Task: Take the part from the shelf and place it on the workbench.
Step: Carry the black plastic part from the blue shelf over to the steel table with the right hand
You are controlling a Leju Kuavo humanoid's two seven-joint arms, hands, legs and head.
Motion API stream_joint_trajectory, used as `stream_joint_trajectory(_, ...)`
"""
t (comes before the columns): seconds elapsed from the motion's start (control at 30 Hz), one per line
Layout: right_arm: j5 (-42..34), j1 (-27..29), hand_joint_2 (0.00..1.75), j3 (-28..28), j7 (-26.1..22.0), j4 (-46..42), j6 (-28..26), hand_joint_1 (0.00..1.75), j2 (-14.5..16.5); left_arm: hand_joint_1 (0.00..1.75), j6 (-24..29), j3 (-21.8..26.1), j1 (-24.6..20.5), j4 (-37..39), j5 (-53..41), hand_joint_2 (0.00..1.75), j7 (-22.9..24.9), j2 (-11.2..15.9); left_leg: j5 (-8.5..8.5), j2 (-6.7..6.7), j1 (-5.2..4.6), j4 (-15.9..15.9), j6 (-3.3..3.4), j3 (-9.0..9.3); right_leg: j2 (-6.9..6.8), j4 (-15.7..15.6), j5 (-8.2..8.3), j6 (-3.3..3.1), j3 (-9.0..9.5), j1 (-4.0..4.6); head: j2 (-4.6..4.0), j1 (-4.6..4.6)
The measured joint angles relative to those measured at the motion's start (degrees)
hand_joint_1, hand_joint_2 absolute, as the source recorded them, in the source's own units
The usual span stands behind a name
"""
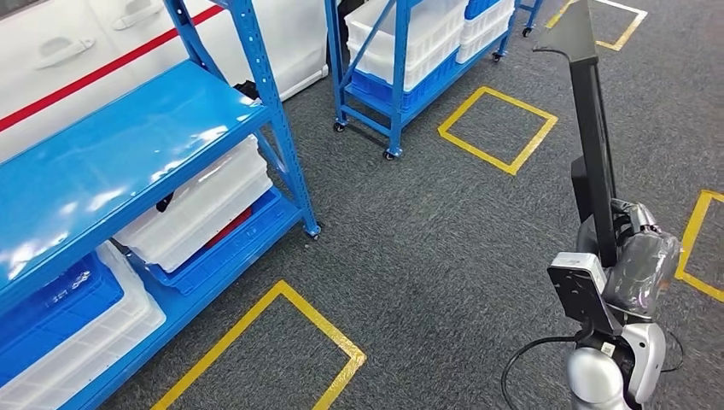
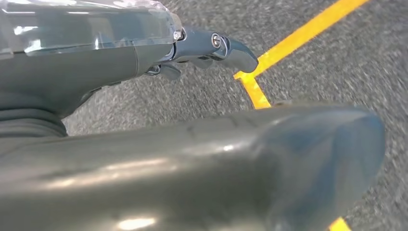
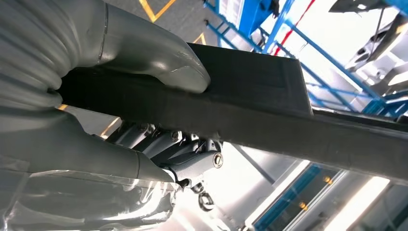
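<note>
A warehouse or factory floor: blue steel racks (image 1: 256, 111), plastic bins (image 1: 205, 205), yellow floor markings (image 1: 498, 128), grey carpet (image 1: 444, 239).

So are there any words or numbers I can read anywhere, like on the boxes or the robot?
No readable words or numbers.
The small white sticker low on the right arm carries marks too small to read.
The blue bin in the shelf has raised marks on its wall, too blurred to read.
The yellow floor squares are outlines, not writing.
The long black part held by the right hand carries no label.
</note>
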Motion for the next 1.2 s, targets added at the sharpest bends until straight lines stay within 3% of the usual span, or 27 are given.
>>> stream_joint_trajectory(0.07,-0.1,-0.2,1.75,0.4,0.0,0.0,0.0,1.75,-0.1,0.0,0.0,-0.2,0.1,0.0,-0.2,0.0,0.0,0.0,-3.92,-1.81,0.07,7.6,0.0,-3.37,1.15,0.0,0.19,-0.33,-0.28,0.26,0.0,-0.02)
stream_joint_trajectory(0.1,-0.2,-0.2,1.75,0.5,0.0,0.0,0.0,1.75,-0.1,0.0,0.0,-0.3,0.1,0.0,-0.3,0.0,-0.1,0.0,-4.94,-2.08,0.05,10.8,0.14,-4.87,1.8,0.0,0.26,-0.44,-0.37,0.44,0.0,-0.02)
stream_joint_trajectory(0.13,-0.2,-0.2,1.75,0.5,0.1,0.0,0.0,1.75,-0.1,0.0,0.0,-0.3,0.1,0.0,-0.4,0.0,-0.2,0.0,-4.75,-2.22,0.0,12.1,0.41,-5.56,2.52,0.0,0.31,-0.51,-0.41,0.64,0.0,-0.02)
stream_joint_trajectory(0.17,-0.1,-0.2,1.75,0.5,0.2,0.1,0.1,1.75,-0.2,0.0,0.0,-0.4,0.2,0.0,-0.5,0.0,-0.3,0.0,-3.45,-2.37,-0.11,11.2,0.81,-5.25,3.28,0.0,0.36,-0.56,-0.37,0.81,0.0,-0.01)
stream_joint_trajectory(0.2,0.1,-0.2,1.75,0.6,0.4,0.1,0.2,1.75,-0.3,0.0,0.0,-0.5,0.2,0.0,-0.6,0.0,-0.4,0.0,-1.26,-2.88,-0.29,8.2,1.34,-3.97,4.06,0.0,0.39,-0.57,-0.27,0.96,0.0,-0.01)
stream_joint_trajectory(0.27,1.2,-0.5,1.75,0.6,1.1,0.2,0.7,1.75,-0.6,0.0,0.0,-0.6,0.2,0.0,-1.1,0.0,-0.6,0.2,2.72,-6.04,-0.61,0.7,2.59,-0.87,5.43,0.0,0.51,-0.43,-0.19,0.97,0.0,0.08)
stream_joint_trajectory(0.33,2.9,-1.3,1.75,0.7,2.3,0.5,1.6,1.75,-1.2,0.0,0.0,-0.6,0.3,0.0,-1.6,0.0,-0.7,0.5,4.08,-8.42,-0.88,-2.9,3.3,0.47,6.87,-0.1,0.92,0.21,-0.6,0.43,0.0,0.05)
stream_joint_trajectory(0.4,5.0,-2.4,1.75,0.8,3.8,1.2,2.7,1.75,-2.3,0.0,0.0,-0.7,0.2,0.0,-2.1,0.0,-0.8,0.5,4.36,-7.41,-1.03,-4.2,3.4,0.92,8.37,-0.5,1.58,1.22,-1.11,-0.06,0.0,-0.12)
stream_joint_trajectory(0.43,5.9,-2.9,1.75,0.8,4.4,1.6,3.1,1.75,-3.0,0.0,0.0,-0.7,0.0,0.0,-2.3,0.0,-0.9,0.6,4.7,-6.56,-0.98,-5.2,3.38,1.32,7.91,-0.5,1.68,1.56,-1.35,-0.09,0.0,-0.13)
stream_joint_trajectory(0.47,6.7,-3.6,1.75,0.8,4.9,2.1,3.5,1.75,-3.8,0.0,-0.1,-0.8,-0.1,0.0,-2.5,0.0,-1.0,0.6,5.14,-5.73,-0.9,-6.3,3.42,1.73,6.48,0.0,1.24,1.82,-1.77,0.07,0.0,-0.06)
stream_joint_trajectory(0.53,8.3,-4.9,1.75,0.8,5.6,2.9,3.9,1.75,-5.0,0.0,-0.2,-0.9,-0.1,0.0,-2.5,0.0,-1.3,0.6,5.78,-4.0,-0.83,-7.4,3.48,2.12,2.52,4.5,-1.62,2.2,-3.95,0.32,0.0,0.08)
stream_joint_trajectory(0.6,10.2,-5.3,1.75,0.7,6.4,3.6,4.2,1.75,-6.1,0.0,-0.3,-0.9,0.1,0.0,-2.5,0.0,-1.7,0.6,5.81,-2.31,-0.89,-7.5,3.58,1.99,0.86,11.1,-4.8,2.79,-6.96,0.25,0.0,0.12)
stream_joint_trajectory(0.63,11.0,-4.9,1.75,0.6,6.9,3.9,4.3,1.75,-6.7,0.0,-0.4,-0.9,0.1,0.0,-2.6,0.0,-1.9,0.6,5.76,-1.52,-0.89,-7.4,3.56,1.93,0.63,12.8,-5.18,3.05,-7.64,0.14,0.0,0.14)
stream_joint_trajectory(0.67,11.8,-4.3,1.75,0.3,7.2,4.1,4.3,1.75,-7.5,0.0,-0.4,-1.0,0.1,0.0,-2.8,0.0,-2.0,0.5,5.67,-0.79,-0.88,-7.3,3.52,1.87,0.43,12.5,-4.53,3.26,-7.24,0.04,0.0,0.14)
stream_joint_trajectory(0.73,12.6,-2.9,1.75,-0.9,7.5,4.1,4.2,1.75,-9.2,0.0,-0.4,-1.1,0.1,0.0,-3.2,0.0,-2.0,0.5,5.28,0.51,-0.88,-6.8,3.29,1.8,-0.97,5.9,-1.52,3.47,-3.33,-0.07,0.0,0.15)
stream_joint_trajectory(0.8,12.4,-1.2,1.75,-3.0,7.0,3.7,4.1,1.75,-10.8,0.0,-0.3,-1.1,0.1,0.1,-3.5,0.0,-1.8,0.5,4.63,1.54,-1.1,-6.0,2.74,1.81,-3.04,-0.1,0.26,2.79,0.2,0.29,0.0,0.17)
stream_joint_trajectory(0.83,12.3,-0.2,1.75,-4.1,6.6,3.3,4.0,1.75,-11.4,0.0,-0.3,-1.1,0.1,0.1,-3.6,0.0,-1.8,0.5,4.32,1.99,-1.22,-5.7,2.41,1.85,-3.54,-1.4,0.39,2.27,0.84,0.51,0.0,0.15)
stream_joint_trajectory(0.93,12.6,3.1,1.75,-7.1,5.7,1.7,3.7,1.75,-12.6,0.0,-0.2,-1.1,-0.1,0.1,-3.6,0.0,-1.6,0.5,3.62,2.92,-1.23,-5.3,1.5,2.1,-2.09,-1.4,0.46,1.06,0.55,0.65,0.0,0.19)
stream_joint_trajectory(1.0,12.9,4.8,1.75,-8.8,5.4,0.6,3.5,1.75,-13.1,0.0,-0.1,-1.1,-0.2,0.1,-3.6,0.0,-1.5,0.6,1.54,0.86,-0.89,-3.1,0.93,1.35,-0.88,-1.6,0.71,0.37,0.43,0.39,0.0,0.16)
stream_joint_trajectory(1.07,13.7,6.2,1.75,-10.1,5.3,-0.4,3.3,1.75,-13.3,0.0,0.0,-1.1,-0.1,0.1,-3.6,0.0,-1.3,0.6,-2.52,-1.67,-0.59,3.5,0.62,-1.38,0.39,-1.6,0.91,-0.1,0.23,0.4,0.0,0.12)
stream_joint_trajectory(1.13,14.8,8.5,1.75,-11.3,4.8,-1.6,2.8,1.75,-13.3,0.0,0.2,-1.1,-0.1,0.1,-3.6,0.0,-1.0,0.6,-5.24,-2.21,-0.5,10.4,0.61,-4.34,1.72,-1.6,0.99,-0.23,0.07,0.62,0.0,0.14)
stream_joint_trajectory(1.17,15.2,10.0,1.75,-12.2,4.4,-2.3,2.4,1.75,-13.3,0.0,0.3,-1.1,0.0,0.1,-3.6,0.0,-0.9,0.6,-4.98,-2.28,-0.49,11.3,0.73,-4.73,2.43,-1.5,1.01,-0.25,0.04,0.73,0.0,0.15)
stream_joint_trajectory(1.2,15.5,11.4,1.75,-12.9,3.8,-3.0,2.1,1.75,-13.2,0.0,0.5,-1.1,0.0,0.1,-3.6,0.0,-0.8,0.6,-3.6,-2.43,-0.49,9.9,0.95,-4.01,3.16,-1.5,1.02,-0.23,0.05,0.79,0.0,0.16)
